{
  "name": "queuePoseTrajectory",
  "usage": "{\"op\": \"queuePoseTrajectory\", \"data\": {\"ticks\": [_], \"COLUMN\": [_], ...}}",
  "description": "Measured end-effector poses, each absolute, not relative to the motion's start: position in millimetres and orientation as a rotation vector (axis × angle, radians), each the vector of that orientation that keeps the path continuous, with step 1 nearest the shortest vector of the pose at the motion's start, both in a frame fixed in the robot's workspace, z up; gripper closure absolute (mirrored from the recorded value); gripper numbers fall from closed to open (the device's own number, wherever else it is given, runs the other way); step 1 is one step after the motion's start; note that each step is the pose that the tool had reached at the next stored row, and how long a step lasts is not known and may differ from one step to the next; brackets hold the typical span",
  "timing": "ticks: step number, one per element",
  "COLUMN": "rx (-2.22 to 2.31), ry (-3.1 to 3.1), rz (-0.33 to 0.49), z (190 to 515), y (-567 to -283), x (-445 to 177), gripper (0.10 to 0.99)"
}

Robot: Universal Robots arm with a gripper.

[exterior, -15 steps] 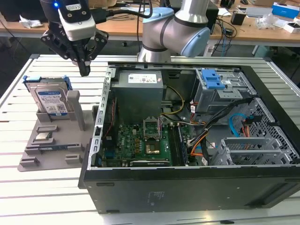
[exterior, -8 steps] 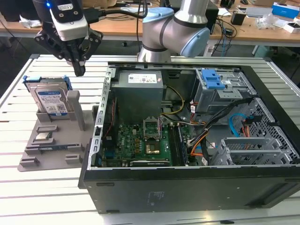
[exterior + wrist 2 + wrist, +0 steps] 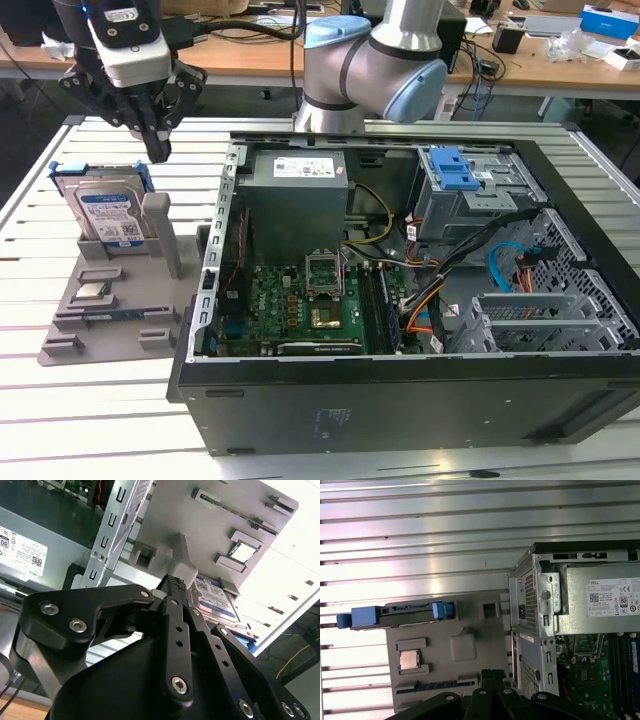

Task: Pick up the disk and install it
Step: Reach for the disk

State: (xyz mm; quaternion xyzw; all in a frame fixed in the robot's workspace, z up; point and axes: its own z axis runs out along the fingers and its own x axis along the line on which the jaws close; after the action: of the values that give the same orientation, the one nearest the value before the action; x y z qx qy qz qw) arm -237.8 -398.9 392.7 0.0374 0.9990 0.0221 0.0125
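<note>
One disk (image 3: 104, 212): upright in the grey holder (image 3: 110, 340), below the pincer and slightly toward the exterior view's left; untouched.
Pincer (image 3: 160, 150): clenched on nothing, tip pointing down, hovering above the holder's post (image 3: 158, 215).
Open computer case (image 3: 400, 400): beside the pincer, toward the exterior view's right.

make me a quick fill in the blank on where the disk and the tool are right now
1. The disk stands ___ in the grey holder.
2. The tool hangs ___ the disk, holding nothing.
3. The holder sits at the exterior view's ___ of the computer case.
4. The plastic latch inside the case is ___.
Missing words: upright; above; left; blue.
</note>
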Motion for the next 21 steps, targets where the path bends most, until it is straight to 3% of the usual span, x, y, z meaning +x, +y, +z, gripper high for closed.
{"op": "queuePoseTrajectory", "data": {"ticks": [21], "rx": [0.117], "ry": [3.114], "rz": [0.069], "z": [392], "y": [-399], "x": [-279], "gripper": [0.980]}}
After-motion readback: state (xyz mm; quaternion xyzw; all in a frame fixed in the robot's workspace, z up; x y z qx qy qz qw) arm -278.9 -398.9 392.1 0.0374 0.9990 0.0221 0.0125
